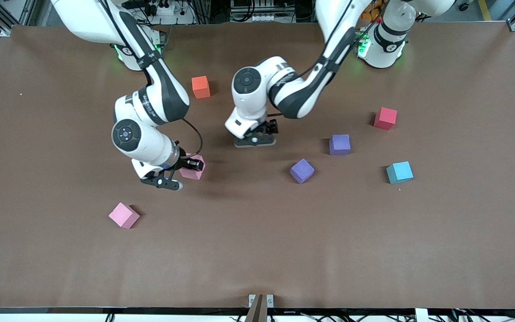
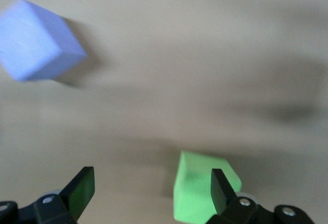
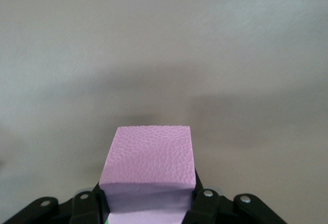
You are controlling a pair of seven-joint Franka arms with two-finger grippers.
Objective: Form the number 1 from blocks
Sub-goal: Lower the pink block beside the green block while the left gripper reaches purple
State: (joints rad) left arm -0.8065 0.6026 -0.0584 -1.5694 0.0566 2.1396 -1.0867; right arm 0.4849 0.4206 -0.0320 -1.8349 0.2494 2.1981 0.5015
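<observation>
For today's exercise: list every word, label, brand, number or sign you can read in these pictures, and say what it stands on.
Nothing here can be read with certainty.
Right arm: lettering on the white forearm, too small to read.
Left arm: lettering on the white link, too small to read.
The blocks, such as the pink cube and the green cube, bear no text, and the brown table has no signs.

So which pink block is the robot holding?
The pink block clamped in the right gripper. The other pink block lies free on the table, nearer the front camera.
</observation>
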